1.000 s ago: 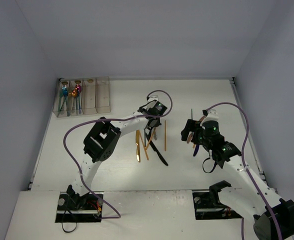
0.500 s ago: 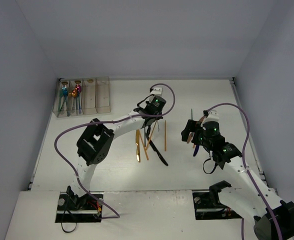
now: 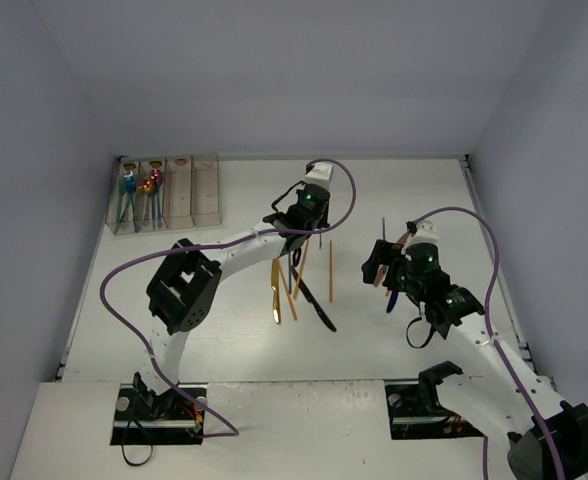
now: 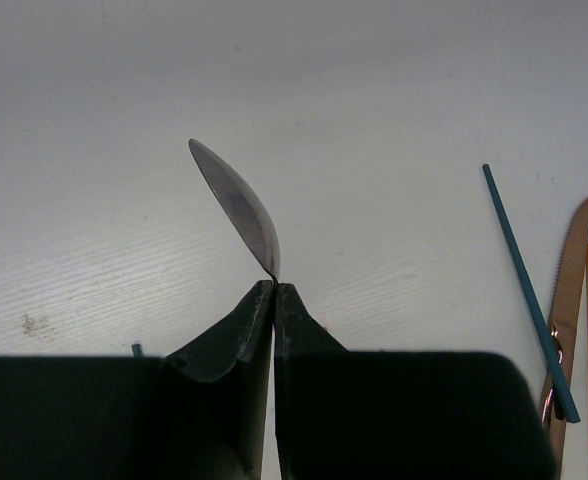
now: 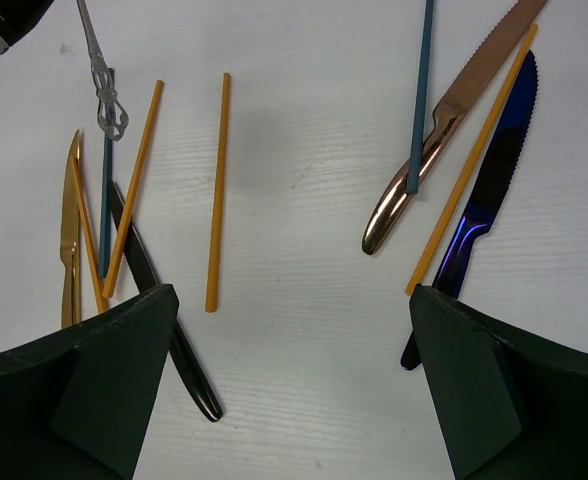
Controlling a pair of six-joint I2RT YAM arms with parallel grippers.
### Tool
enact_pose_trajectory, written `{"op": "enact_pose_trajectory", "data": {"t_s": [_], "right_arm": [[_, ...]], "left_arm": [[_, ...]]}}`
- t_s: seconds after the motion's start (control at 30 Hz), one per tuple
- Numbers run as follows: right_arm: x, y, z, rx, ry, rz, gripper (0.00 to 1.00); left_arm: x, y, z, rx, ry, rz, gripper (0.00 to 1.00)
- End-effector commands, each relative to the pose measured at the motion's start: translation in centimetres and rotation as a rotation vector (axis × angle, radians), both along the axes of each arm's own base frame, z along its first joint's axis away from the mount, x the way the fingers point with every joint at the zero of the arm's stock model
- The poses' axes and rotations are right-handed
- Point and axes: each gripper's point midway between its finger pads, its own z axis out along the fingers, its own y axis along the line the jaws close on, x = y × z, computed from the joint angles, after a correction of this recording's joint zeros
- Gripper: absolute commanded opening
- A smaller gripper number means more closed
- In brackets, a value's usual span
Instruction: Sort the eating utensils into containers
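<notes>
Right claw (image 5: 289, 300): released, fingers spread wide, hovering low over loose eating utensils at the right of the desk (image 5: 304, 120); grasping nothing.
Under it: an orange stick (image 5: 217, 190), a copper knife (image 5: 454, 110), a blue knife (image 5: 494, 170) and a teal stick (image 5: 421, 90), the last resting across the copper handle. Left of these, a gold knife (image 5: 69, 230) and a black utensil (image 5: 164, 320) lie crossed with more sticks.
Left claw (image 4: 274, 285): clenched on a silver spoon (image 4: 239, 205) at its neck, raised off the desk mid-scene, just beyond the pile.
Handling: the spoon looks thin, stiff, light and slick, so a pinch at the narrow neck may let it swivel; mid-handle would likely sit steadier.
Containers (image 3: 206, 200): far left corner, four in a row. The two left ones hold utensils, and all four are well apart from the spoon.
Views: the left wrist shows the bowl past the fingertips. The right wrist shows an ornate handle end dangling. Only the top view shows the bins.
</notes>
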Motion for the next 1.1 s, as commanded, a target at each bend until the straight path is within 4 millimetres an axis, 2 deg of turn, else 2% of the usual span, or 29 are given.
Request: {"op": "enact_pose_trajectory", "data": {"t_s": [0.0, 0.1, 0.13, 0.27, 0.37, 0.43, 0.47, 0.53, 0.73, 0.9, 1.0, 1.07], "right_arm": [[0.4, 0.3, 1.7, 0.039, -0.052, -0.002, 1.0], [0.4, 0.3, 1.8, 0.04, -0.052, -0.003, 1.0], [0.4, 0.3, 1.8, 0.039, -0.052, -0.002, 1.0], [0.7, 0.3, 1.7, 0.025, -0.047, 0.0, 1.0], [0.9, 0.3, 1.7, 0.015, -0.043, 0.001, 1.0], [1.1, 0.3, 1.7, 0.008, -0.043, 0.0, 1.0], [1.1, 0.3, 1.7, 0.005, -0.039, 0.0, 1.0], [1.3, 0.2, 1.2, -0.007, -0.023, -0.003, 1.0], [1.8, 0.5, 0.4, -0.016, 0.018, -0.004, 1.0], [1.8, 0.7, -0.5, -0.011, 0.051, -0.007, 1.0], [1.7, 0.8, -1.1, -0.01, 0.073, -0.004, 1.0], [1.7, 0.8, -1.3, -0.011, 0.082, -0.005, 1.0]], "left_arm": [[2.1, 1.0, 10.1, -0.102, -0.212, 0.027, 0.0], [2.7, 4.7, 11.5, -0.067, -0.238, 0.069, 0.0], [3.2, 6.0, 10.8, -0.049, -0.224, 0.088, 0.0], [5.0, 14.9, 12.2, 0.01, -0.206, 0.171, 0.0], [6.3, 20.5, 11.7, 0.061, -0.167, 0.192, 0.0], [7.0, 24.9, 11.0, 0.114, -0.127, 0.205, 0.0], [7.2, 24.9, 11.2, 0.111, -0.129, 0.195, 0.0], [8.5, 29.6, 11.1, 0.163, -0.117, 0.23, 0.0], [10.6, 39.6, 9.1, 0.232, -0.077, 0.306, 0.0], [12.1, 44.9, 6.8, 0.302, -0.073, 0.369, 0.0], [13.0, 47.0, 5.2, 0.314, -0.055, 0.408, 0.0], [13.8, 47.8, 4.5, 0.318, -0.053, 0.418, 0.0]]}}
